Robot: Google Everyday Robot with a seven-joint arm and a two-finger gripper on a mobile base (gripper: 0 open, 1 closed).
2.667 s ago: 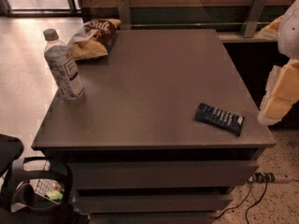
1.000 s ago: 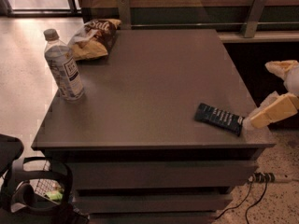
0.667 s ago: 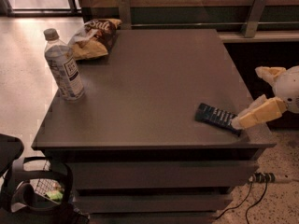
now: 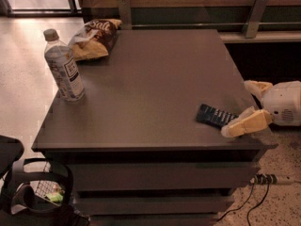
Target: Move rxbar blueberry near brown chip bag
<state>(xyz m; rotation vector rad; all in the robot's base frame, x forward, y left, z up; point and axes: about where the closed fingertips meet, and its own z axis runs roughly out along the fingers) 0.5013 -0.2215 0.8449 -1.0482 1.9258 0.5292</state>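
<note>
The rxbar blueberry (image 4: 214, 115), a flat dark navy bar with white lettering, lies near the table's right front edge. The brown chip bag (image 4: 95, 37), wrinkly with a yellow-orange part and white script, lies at the far left corner of the table. My gripper (image 4: 236, 108) reaches in from the right at table height, its white body (image 4: 283, 102) off the table's right edge. It is open. One pale finger (image 4: 247, 123) lies at the bar's right end, and the other finger (image 4: 257, 86) is farther back, apart from the bar. The bar rests on the table.
A clear water bottle (image 4: 63, 67) with a grey cap stands near the table's left edge, in front of the chip bag. The dark grey table (image 4: 146, 79) has drawers below. A black object sits on the floor at lower left, cables at lower right.
My gripper has come in from the right and lowered toward the bar; its near finger has now reached the bar's right end. The bar, bag and bottle have not moved.
</note>
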